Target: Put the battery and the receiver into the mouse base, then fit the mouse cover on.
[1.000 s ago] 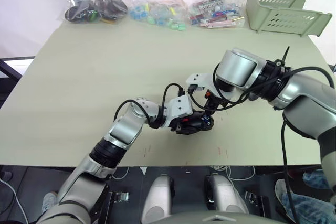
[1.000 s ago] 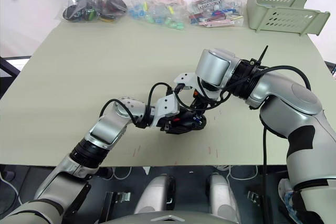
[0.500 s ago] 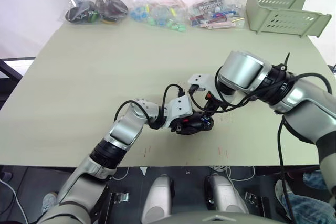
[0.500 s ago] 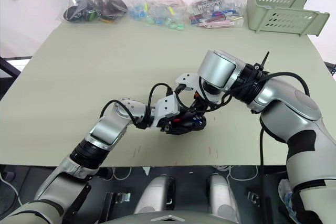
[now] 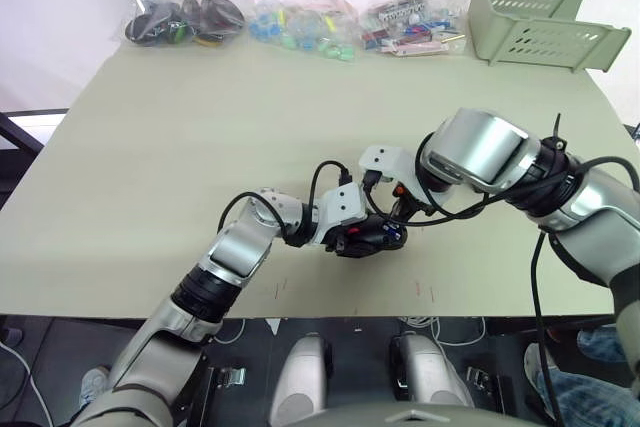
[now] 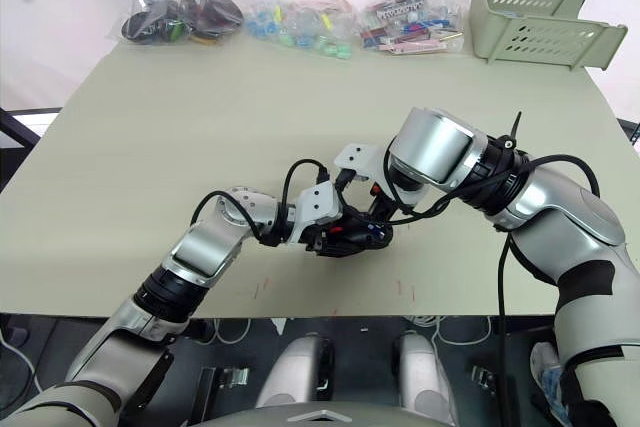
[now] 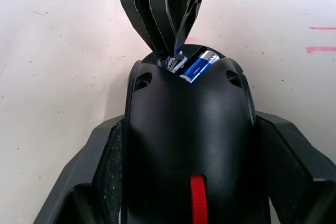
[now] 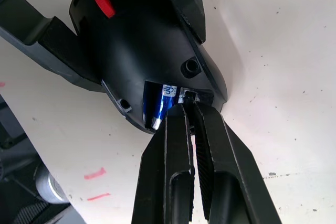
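Two parts met: left gripper clamped the mouse base, battery seated; right fingers pinched the receiver at its slot; I judged pressing home next.

Mouse base: black oval body, red patch at one end, held in my left gripper just above the table at 6 o'clock of centre. Battery: blue cylinder, silvery end, seated in the base's open recess. Receiver: tiny nub, just beside the battery.
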